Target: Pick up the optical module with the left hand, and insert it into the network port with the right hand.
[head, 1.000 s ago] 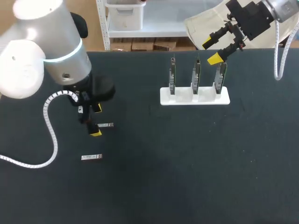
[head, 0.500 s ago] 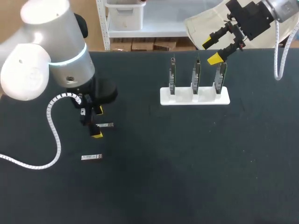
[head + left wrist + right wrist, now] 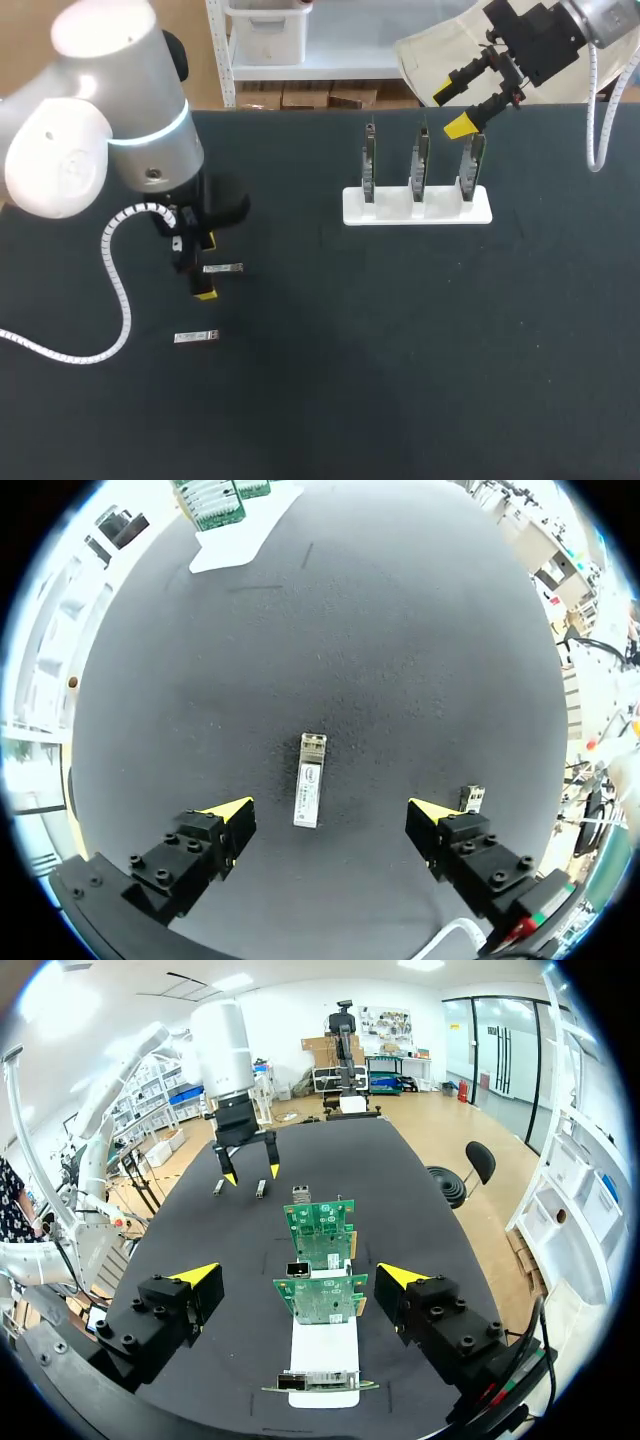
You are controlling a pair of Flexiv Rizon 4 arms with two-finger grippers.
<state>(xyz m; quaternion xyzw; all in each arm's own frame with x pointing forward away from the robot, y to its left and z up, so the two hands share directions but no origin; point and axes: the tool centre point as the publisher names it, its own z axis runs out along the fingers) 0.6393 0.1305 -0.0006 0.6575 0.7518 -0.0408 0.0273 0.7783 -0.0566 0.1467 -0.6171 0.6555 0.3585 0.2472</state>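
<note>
1. The left pincer (image 3: pixel 330 815) points straight down at the counter (image 3: pixel 400 350), its two yellow-tipped fingers spread wide and gripping nothing.
2. An optical module (image 3: pixel 310 793), a slim silver bar, lies flat on the counter in the gap between those fingers and touches neither of them.
3. A second module (image 3: pixel 470 798) lies just outside one finger, apart from the first; in the head view it sits nearer the counter's front edge than the pincer does.
4. The left arm (image 3: pixel 130 130) comes in from the left side of the counter, with a white coiled cable (image 3: pixel 115 290) looping down beside it.
5. Well apart, towards the far right of the counter, a white stand (image 3: pixel 417 205) holds three green network cards (image 3: pixel 421 160) upright in a row.
6. The right pincer (image 3: pixel 452 111) hangs in the air above the rightmost card, its fingers also spread and holding nothing.
7. From the right wrist view the cards line up one behind another ahead of that pincer, and the port openings show at their edges.
</note>
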